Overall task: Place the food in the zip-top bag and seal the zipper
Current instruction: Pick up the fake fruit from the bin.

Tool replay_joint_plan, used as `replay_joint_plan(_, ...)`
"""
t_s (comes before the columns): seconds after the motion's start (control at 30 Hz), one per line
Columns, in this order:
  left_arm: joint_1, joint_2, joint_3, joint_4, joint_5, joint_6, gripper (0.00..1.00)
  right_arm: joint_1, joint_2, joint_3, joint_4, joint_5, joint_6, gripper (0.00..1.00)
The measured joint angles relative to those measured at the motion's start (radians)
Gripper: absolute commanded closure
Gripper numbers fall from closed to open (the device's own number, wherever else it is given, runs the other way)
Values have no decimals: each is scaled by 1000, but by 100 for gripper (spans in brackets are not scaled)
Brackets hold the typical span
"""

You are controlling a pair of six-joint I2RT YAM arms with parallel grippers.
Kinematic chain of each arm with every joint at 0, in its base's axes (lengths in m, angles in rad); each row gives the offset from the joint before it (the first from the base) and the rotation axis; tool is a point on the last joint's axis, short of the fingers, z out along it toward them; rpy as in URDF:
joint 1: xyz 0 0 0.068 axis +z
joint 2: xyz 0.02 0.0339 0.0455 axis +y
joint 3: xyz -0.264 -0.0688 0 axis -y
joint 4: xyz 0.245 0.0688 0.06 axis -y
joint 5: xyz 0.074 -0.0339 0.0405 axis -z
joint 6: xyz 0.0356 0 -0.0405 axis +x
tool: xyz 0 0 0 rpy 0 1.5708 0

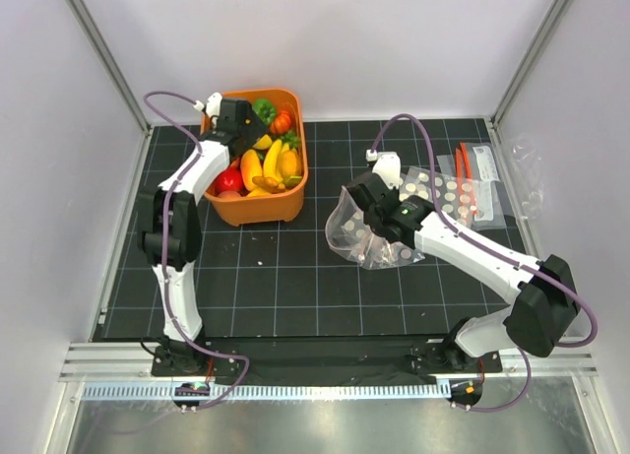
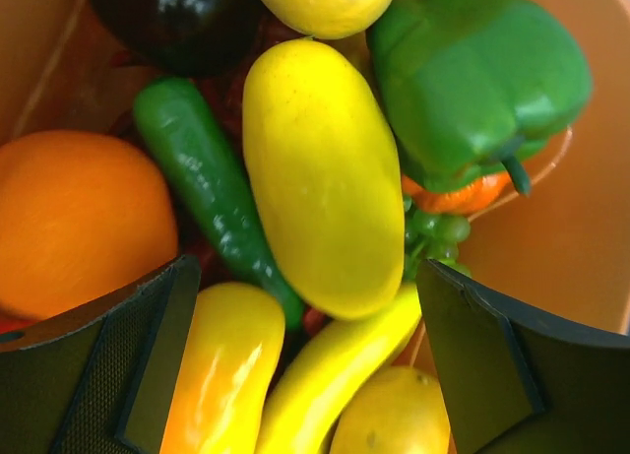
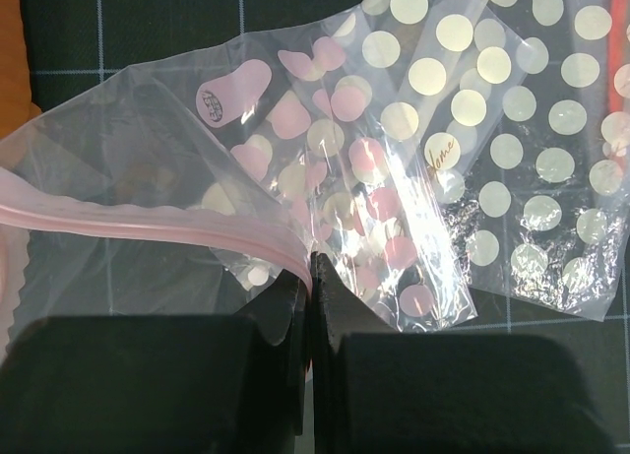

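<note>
1. Right gripper has its jaws pressed together, pinching the zipper, a pale pink strip that runs leftward from the fingertips.
2. From that pinch hangs the zip-top bag, clear and crinkled. In the top view it lies on the black gridded mat right of centre, its mouth raised at the gripper.
3. Pink blobs show through the plastic just past the jaws. One pink oval bears a small printed mark, too small to read.
4. Beyond lie the polka-dotted bags, overlapping each other and partly covered by the clear bag. One carries a gold script word ending in "ome"; I cannot tell its first letter.
5. Small clear bags with red-orange strips sit near the right wall.
6. Left gripper hovers over the orange bin, fingers spread wide and holding nothing.
7. All the food is piled in that bin, well apart from the bag. Nearest the fingers are a long yellow fruit, a banana and a yellow pepper.
8. Farther in are a green chilli, an orange, a green bell pepper and a dark aubergine. No labels show on any piece.
</note>
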Motion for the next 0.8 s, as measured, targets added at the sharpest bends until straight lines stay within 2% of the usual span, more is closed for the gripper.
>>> replay_joint_plan(0.13, 10, 88, 49, 34, 13, -39, 8, 0, 1, 0, 0, 2, 4, 99)
replay_joint_plan(0.2, 16, 110, 51, 58, 11, -64, 19, 0, 2, 0, 0, 3, 5, 99)
replay_joint_plan(0.23, 19, 111, 51, 76, 14, -74, 31, 0, 2, -1, 0, 3, 6, 99)
replay_joint_plan(0.27, 23, 110, 51, 99, 18, -80, 38, 0, 2, -1, 0, 3, 6, 99)
replay_joint_plan(0.37, 34, 110, 47, 212, 37, -91, 56, 0, 2, -3, 3, 2, 8, 99)
replay_joint_plan(0.4, 37, 109, 30, 245, 42, -91, 59, 0, 2, -4, 6, 2, 8, 99)
replay_joint_plan(0.57, 43, 45, -168, 432, 101, -88, 60, 0, 35, 2, 6, 11, 8, 99)
replay_joint_plan(0.8, 1, -198, -407, 470, 151, -59, 60, 0, 72, 13, -11, -1, 8, 99)
